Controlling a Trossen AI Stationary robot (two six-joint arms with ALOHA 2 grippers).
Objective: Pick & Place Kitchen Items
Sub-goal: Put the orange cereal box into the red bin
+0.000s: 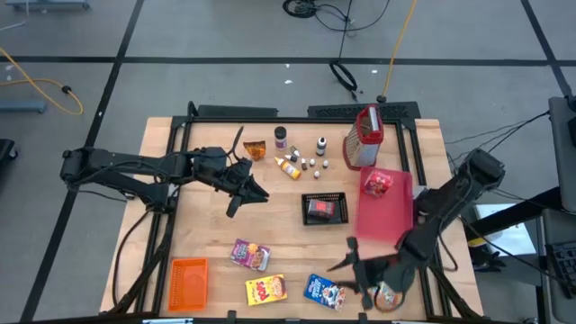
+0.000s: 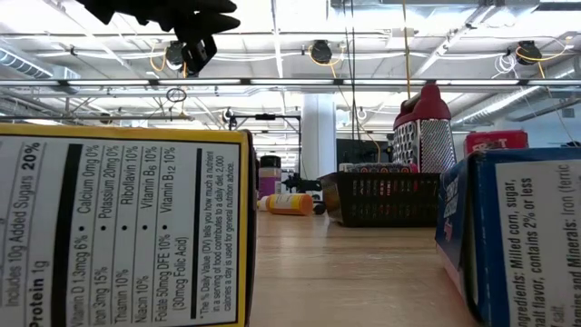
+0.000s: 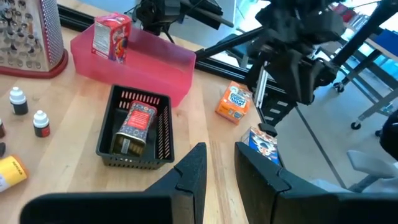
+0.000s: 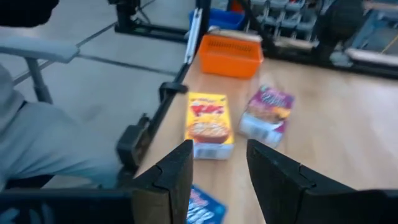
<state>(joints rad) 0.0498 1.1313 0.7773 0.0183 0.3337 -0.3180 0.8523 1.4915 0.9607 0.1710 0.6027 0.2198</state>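
High view: three boxes (image 1: 265, 289) along front edge.

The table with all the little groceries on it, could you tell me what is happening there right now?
Neither arm is holding anything. The left gripper hangs open above the middle of the table, near the black basket with a can in it. The right gripper is open over the near edge, beside the blue box. The yellow box and purple box lie loose nearby.
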